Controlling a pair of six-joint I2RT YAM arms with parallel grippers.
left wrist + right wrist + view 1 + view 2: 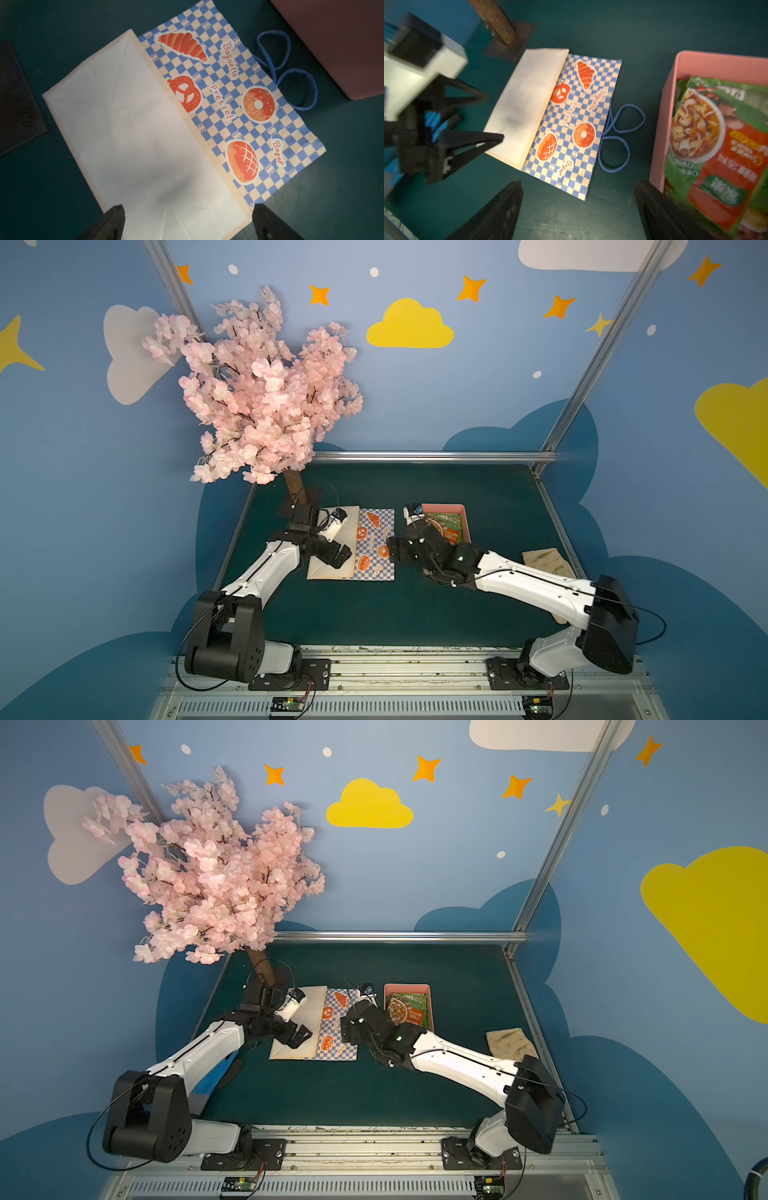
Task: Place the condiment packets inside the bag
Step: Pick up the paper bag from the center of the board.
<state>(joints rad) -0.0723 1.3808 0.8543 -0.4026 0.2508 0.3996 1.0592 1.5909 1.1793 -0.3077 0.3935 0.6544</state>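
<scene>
The bag lies flat and folded on the green table, cream base flap to the left and checkered side up. Its blue cord handles point toward the pink tray. Several green and red-orange condiment packets are stacked in that tray. My left gripper hangs open over the cream flap, holding nothing. Over the bare table between bag and tray, my right gripper is open and empty.
The pink tray stands just right of the bag. A cream glove lies at the table's right edge. The blossom tree's trunk and its base plate stand at the back left, close to my left arm.
</scene>
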